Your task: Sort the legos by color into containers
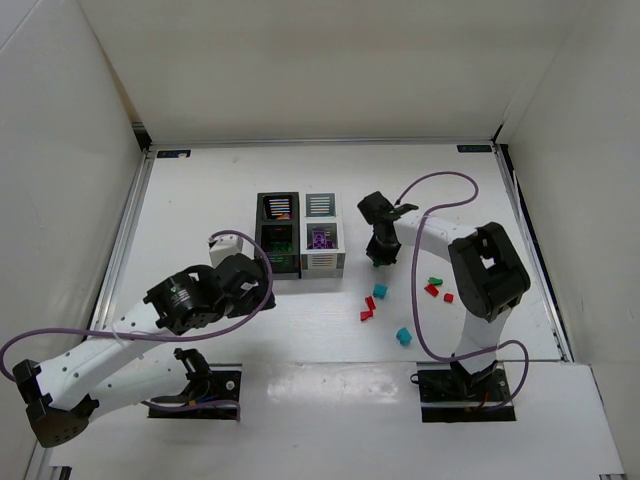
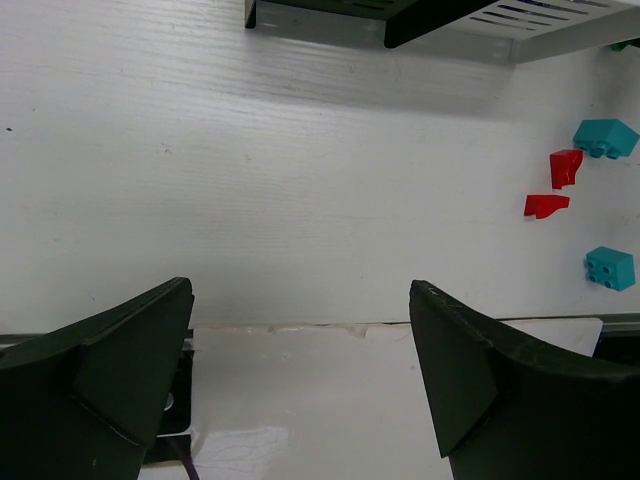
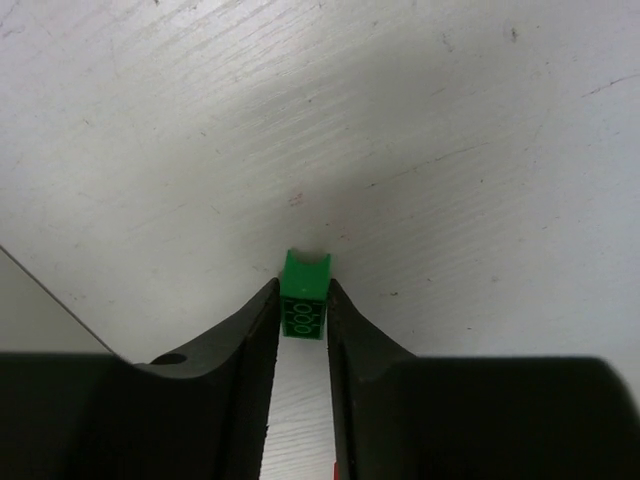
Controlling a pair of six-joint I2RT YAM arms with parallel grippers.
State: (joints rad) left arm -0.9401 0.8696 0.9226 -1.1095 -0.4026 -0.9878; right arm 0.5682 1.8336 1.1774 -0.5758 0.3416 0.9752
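My right pincer (image 3: 303,292) is narrowed onto a green brick (image 3: 305,272) low at the counter (image 3: 450,150), at 3 o'clock from the bins (image 1: 300,235). My left pincer (image 2: 300,300) stands wide, empty. Advice: verify a square grip, lift vertically, then carry to the bin holding green.

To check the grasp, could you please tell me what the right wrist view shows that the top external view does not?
Only the right wrist view: a green lego pinched between the fingers. Only the top external view: the containers, the loose legos and the left arm. Both: the right gripper and the white table.
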